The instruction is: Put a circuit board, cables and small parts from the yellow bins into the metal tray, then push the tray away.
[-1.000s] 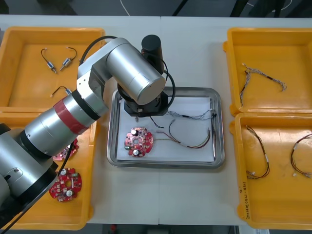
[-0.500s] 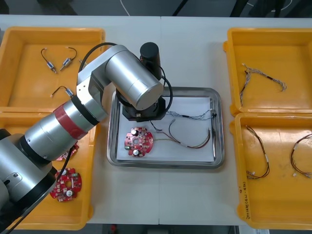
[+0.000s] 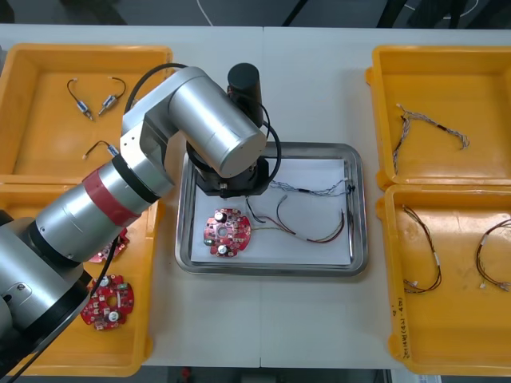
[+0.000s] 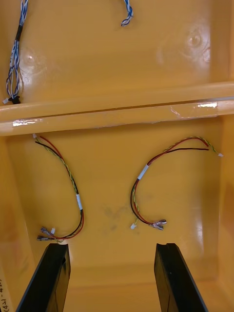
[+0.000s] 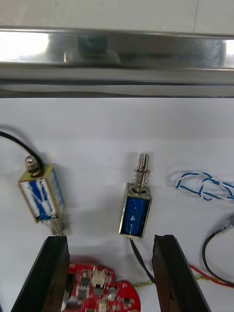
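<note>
Far-left yellow bin (image 3: 36, 88) held three small metal parts (image 3: 80, 102); near-left yellow bin (image 3: 132, 343) held spare circuit boards (image 3: 107, 304). Left arm (image 3: 215, 132) reached over the metal tray (image 3: 359, 239), its wrist covering the tray's far-left corner. Left gripper (image 5: 111, 239) sat low over the tray's white liner (image 5: 117, 126), fingers spread apart, gripping nothing. Two parts lay loose on the liner just ahead of the fingertips: first part (image 5: 41, 195) close by one fingertip, second part (image 5: 136, 207) ahead of the gap, neither between the fingers. A red circuit board (image 3: 226, 231) lay in the tray's left half, right by the gripper. Blue and white cable (image 3: 311, 190) and tray cable (image 3: 297, 234), reddish, lay in the tray's right half. Far-right yellow bin (image 3: 479, 80) held a twisted cable (image 3: 431, 124). Right gripper (image 4: 112, 246) hung over near-right yellow bin (image 4: 107, 161), fingers wide apart and empty, two red and yellow cables (image 4: 68, 195) lying on the bin floor beyond the fingertips, untouched.
</note>
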Motion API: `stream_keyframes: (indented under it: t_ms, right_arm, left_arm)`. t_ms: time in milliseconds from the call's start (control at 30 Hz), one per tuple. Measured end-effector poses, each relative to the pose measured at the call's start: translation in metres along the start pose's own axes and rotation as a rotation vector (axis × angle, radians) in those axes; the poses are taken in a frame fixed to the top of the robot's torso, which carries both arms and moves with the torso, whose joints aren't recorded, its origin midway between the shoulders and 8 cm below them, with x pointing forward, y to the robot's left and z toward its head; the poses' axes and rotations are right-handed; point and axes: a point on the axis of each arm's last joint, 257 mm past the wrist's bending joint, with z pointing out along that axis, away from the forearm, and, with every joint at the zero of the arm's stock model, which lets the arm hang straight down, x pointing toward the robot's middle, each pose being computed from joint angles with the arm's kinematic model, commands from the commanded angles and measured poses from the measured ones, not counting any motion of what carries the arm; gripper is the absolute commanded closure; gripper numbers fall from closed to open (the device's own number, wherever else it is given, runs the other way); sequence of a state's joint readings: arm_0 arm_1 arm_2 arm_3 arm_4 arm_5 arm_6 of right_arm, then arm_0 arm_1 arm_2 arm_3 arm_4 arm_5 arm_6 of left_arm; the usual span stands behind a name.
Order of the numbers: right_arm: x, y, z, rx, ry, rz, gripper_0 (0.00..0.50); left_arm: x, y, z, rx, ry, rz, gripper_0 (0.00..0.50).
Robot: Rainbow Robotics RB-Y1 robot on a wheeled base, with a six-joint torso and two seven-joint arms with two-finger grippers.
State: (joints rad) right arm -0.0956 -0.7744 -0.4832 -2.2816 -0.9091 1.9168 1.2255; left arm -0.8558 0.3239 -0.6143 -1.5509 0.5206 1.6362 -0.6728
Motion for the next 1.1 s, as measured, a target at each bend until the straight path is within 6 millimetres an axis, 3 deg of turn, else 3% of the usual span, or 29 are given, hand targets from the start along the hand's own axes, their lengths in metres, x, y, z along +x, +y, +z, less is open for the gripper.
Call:
stream_keyframes:
  t_ms: [200,467,767,1100]
  right_arm:
    - [0.0,0.001,0.0,-0.005,0.001,-0.002,0.0]
    - [0.0,0.008,-0.004,-0.01,-0.003,-0.037,0.0]
    - [0.012,0.036,-0.01,-0.081,0.037,-0.136,0.0]
    - [0.013,0.066,-0.022,-0.112,0.029,-0.276,0.0]
  left_arm:
    - [-0.01,0.013,-0.036,0.011,0.0,-0.038,0.0]
    - [-0.028,0.045,-0.078,0.018,-0.014,-0.107,0.0]
    - [-0.058,0.079,-0.13,0.109,-0.067,-0.196,0.0]
    - [-0.081,0.126,-0.168,0.139,-0.119,-0.252,0.0]
